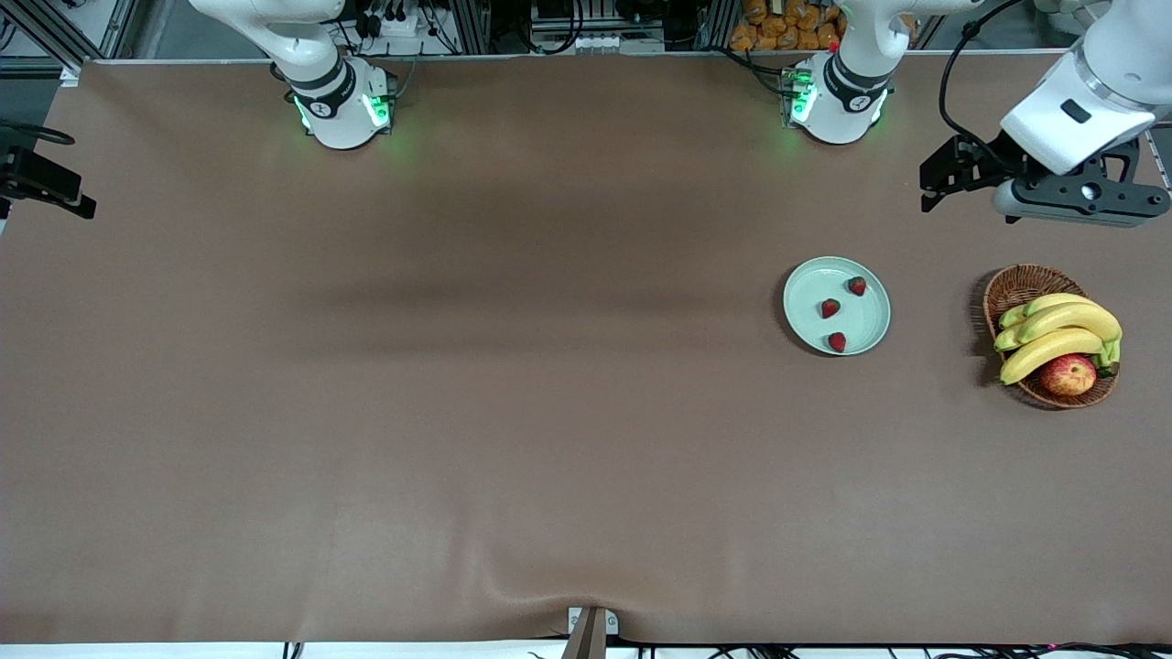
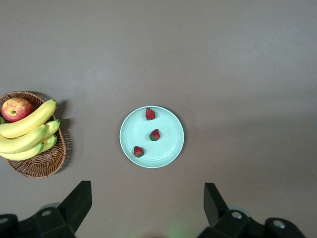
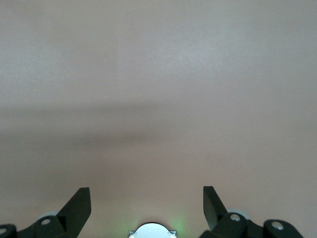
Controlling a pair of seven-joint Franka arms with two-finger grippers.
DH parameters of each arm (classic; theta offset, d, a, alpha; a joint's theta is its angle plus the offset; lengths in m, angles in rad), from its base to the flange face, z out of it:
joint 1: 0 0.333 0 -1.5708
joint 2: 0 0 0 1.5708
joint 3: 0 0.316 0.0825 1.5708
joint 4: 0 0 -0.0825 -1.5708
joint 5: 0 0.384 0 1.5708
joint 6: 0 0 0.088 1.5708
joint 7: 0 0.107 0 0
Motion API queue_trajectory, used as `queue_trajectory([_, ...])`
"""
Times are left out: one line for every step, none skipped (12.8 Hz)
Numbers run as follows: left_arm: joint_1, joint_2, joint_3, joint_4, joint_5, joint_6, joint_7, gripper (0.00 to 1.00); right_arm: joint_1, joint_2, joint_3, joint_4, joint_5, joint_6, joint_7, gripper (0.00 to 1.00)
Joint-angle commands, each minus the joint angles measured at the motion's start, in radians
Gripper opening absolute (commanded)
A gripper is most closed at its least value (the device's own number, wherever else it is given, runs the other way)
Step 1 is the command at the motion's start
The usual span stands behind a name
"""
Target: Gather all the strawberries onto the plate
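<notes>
Three strawberries lie in the pale green plate [image 1: 810, 288]: one [image 1: 857, 286] by the rim toward the robots, one [image 1: 830, 307] in the middle, one [image 1: 837, 342] by the rim nearest the front camera. The left wrist view shows the plate [image 2: 133, 131] with the berries [image 2: 150, 114], [image 2: 155, 135], [image 2: 138, 151]. My left gripper [image 1: 938, 178] is open and empty, high up, and looks down on the plate between its fingers [image 2: 147, 191]. My right gripper [image 1: 64, 188] waits at the right arm's end, open and empty [image 3: 147, 196], over bare table.
A brown wicker basket [image 1: 1016, 279] stands beside the plate toward the left arm's end, holding bananas [image 1: 1062, 329] and a red-yellow apple [image 1: 1068, 373]. It also shows in the left wrist view [image 2: 37, 166]. The right arm's base [image 3: 151, 231] shows in the right wrist view.
</notes>
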Motion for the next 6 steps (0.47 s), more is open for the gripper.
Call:
queue_trajectory([0.009, 0.012, -0.005, 0.029, -0.015, -0.019, -0.014, 1.0, -0.007, -0.021, 0.016, -0.018, -0.001, -0.016, 0.018, 1.0])
queue_trajectory([0.006, 0.013, -0.013, 0.027, -0.009, -0.02, -0.014, 1.0, -0.007, -0.023, 0.016, -0.018, 0.002, -0.013, 0.018, 1.0])
queue_trajectory([0.006, 0.012, -0.014, 0.026, -0.008, -0.02, -0.017, 1.0, -0.007, -0.023, 0.018, -0.018, 0.002, -0.013, 0.018, 1.0])
queue_trajectory([0.006, 0.012, -0.014, 0.024, -0.008, -0.022, -0.017, 1.0, -0.003, -0.023, 0.019, -0.018, 0.002, -0.015, 0.018, 1.0])
queue_trajectory([0.006, 0.012, -0.014, 0.024, -0.008, -0.022, -0.017, 1.0, 0.005, -0.023, 0.018, -0.018, 0.002, -0.015, 0.018, 1.0])
queue_trajectory([0.006, 0.01, -0.014, 0.021, -0.005, -0.022, -0.017, 1.0, 0.003, -0.023, 0.016, -0.018, 0.003, -0.016, 0.018, 1.0])
